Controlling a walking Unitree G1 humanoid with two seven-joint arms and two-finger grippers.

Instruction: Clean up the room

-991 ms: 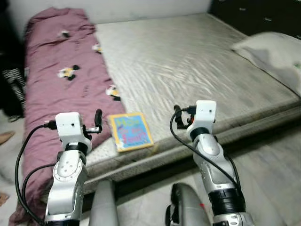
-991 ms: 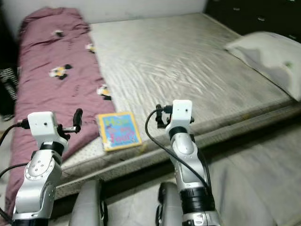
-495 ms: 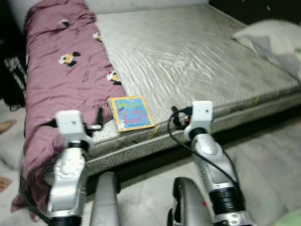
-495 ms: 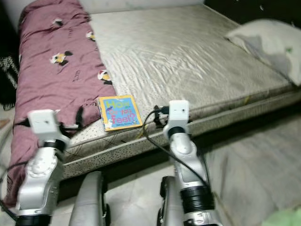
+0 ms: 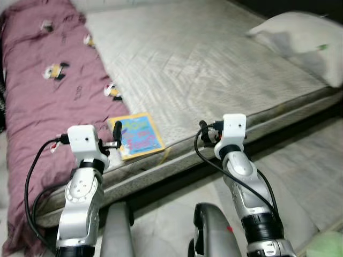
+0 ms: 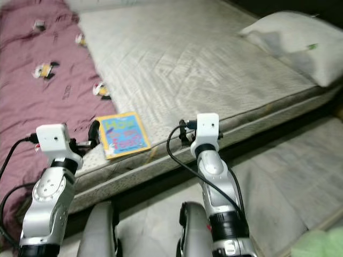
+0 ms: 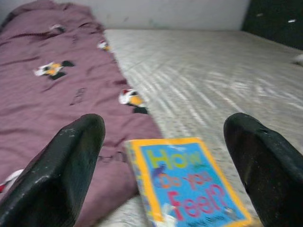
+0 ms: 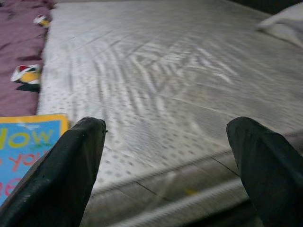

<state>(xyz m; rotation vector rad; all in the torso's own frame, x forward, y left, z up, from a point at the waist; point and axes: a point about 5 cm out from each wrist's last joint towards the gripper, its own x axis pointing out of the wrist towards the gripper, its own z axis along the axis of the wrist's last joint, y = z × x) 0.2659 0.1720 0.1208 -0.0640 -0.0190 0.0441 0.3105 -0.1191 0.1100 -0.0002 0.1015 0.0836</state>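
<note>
Nearest: pale tiled floor (image 5: 316,176) in front of the bed, with the robot's two silver arms raised over it

Left gripper (image 7: 165,165): fingers wide apart, nothing between them; held just short of the bed's near edge, pointing at the book and at the fold of the blanket beside it; in the head view it sits at the mattress edge (image 5: 115,134)

Right gripper (image 8: 165,165): fingers likewise spread, holding nothing; poised at the near edge of the bed, to the right of the book, aimed across the bare mattress; in the head view its black tips stand just ahead of the white wrist block (image 5: 206,133)

Book (image 5: 136,135): thin picture book, yellow border, blue cover with coloured lettering; lies flat on the mattress close to the near edge, just beside the blanket's hem, between the two grippers but nearer the left one

Mattress (image 5: 203,69): grey, patterned, uncovered, dark gap beneath its near edge

Blanket (image 5: 37,101): maroon with small cartoon figures, running along the left side of the bed from near edge to far end, draping over the side

Pillow (image 5: 300,45): pale grey, at the far right corner of the bed

Farthest: light wall (image 7: 180,14) behind the bed
</note>
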